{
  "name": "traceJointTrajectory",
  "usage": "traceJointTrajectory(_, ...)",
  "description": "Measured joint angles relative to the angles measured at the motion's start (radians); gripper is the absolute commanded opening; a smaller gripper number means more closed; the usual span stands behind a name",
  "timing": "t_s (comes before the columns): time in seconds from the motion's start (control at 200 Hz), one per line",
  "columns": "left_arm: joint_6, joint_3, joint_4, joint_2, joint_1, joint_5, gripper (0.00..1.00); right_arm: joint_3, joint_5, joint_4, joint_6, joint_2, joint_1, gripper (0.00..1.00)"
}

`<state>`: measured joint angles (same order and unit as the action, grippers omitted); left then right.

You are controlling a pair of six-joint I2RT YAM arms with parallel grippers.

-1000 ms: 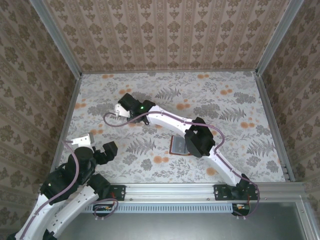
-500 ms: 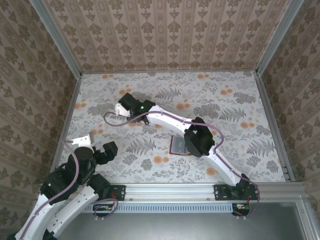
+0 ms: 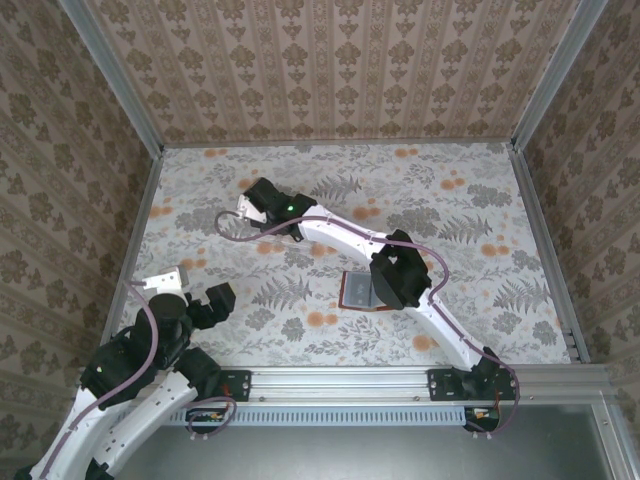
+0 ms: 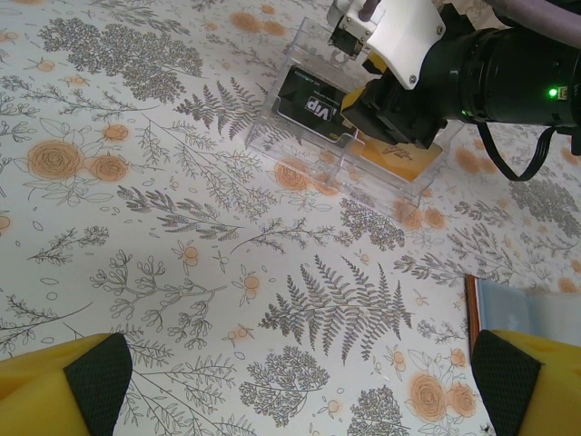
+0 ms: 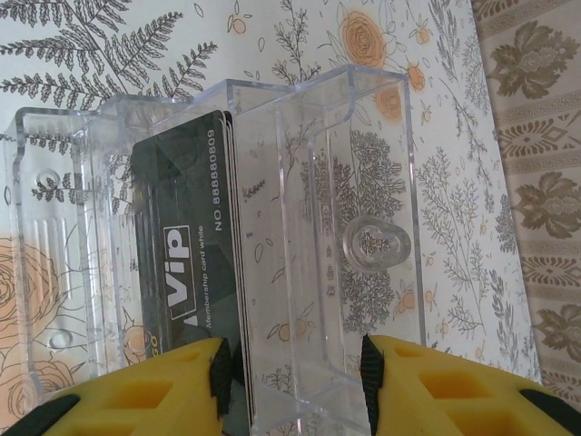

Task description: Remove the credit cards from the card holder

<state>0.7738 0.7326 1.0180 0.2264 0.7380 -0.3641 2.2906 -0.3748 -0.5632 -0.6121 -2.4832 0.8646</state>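
Note:
The card holder (image 3: 352, 292) lies open on the table mid-front, its blue-grey lining up, partly under my right arm's elbow; its brown-rimmed edge (image 4: 522, 313) shows at the right of the left wrist view. A dark grey "VIP" credit card (image 5: 182, 272) lies in a clear plastic box (image 5: 363, 182) toward the back, left of centre, with an orange-tan card (image 4: 399, 163) beside it. My right gripper (image 5: 290, 368) hovers over that box, its pads touching neither the card stack nor the clear wall. My left gripper (image 4: 300, 381) hangs open over bare table, near the front left.
Patterned walls with metal rails (image 3: 540, 240) close the table on three sides. The right arm's cable (image 3: 230, 235) loops over the table beside the clear box (image 4: 272, 136). Flowered tablecloth (image 3: 470, 210) stretches right of the card holder.
My right gripper has shifted a little farther away and to the right at the clear box. The left arm and the card holder have not moved.

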Motion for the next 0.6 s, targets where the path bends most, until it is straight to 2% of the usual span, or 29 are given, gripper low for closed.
traceJointTrajectory(0.36, -0.011, -0.006, -0.026, 0.000, 0.000, 0.022, 1.00, -0.102, 0.076, 0.010, 0.088, 0.078, 0.010, 0.50)
traceJointTrajectory(0.465, -0.017, -0.016, -0.038, 0.001, 0.000, 0.036, 1.00, -0.156, 0.092, 0.017, 0.132, 0.142, 0.018, 0.50)
traceJointTrajectory(0.6, -0.027, -0.033, -0.069, 0.021, 0.000, 0.065, 1.00, -0.315, 0.107, 0.066, 0.219, 0.280, 0.024, 0.50)
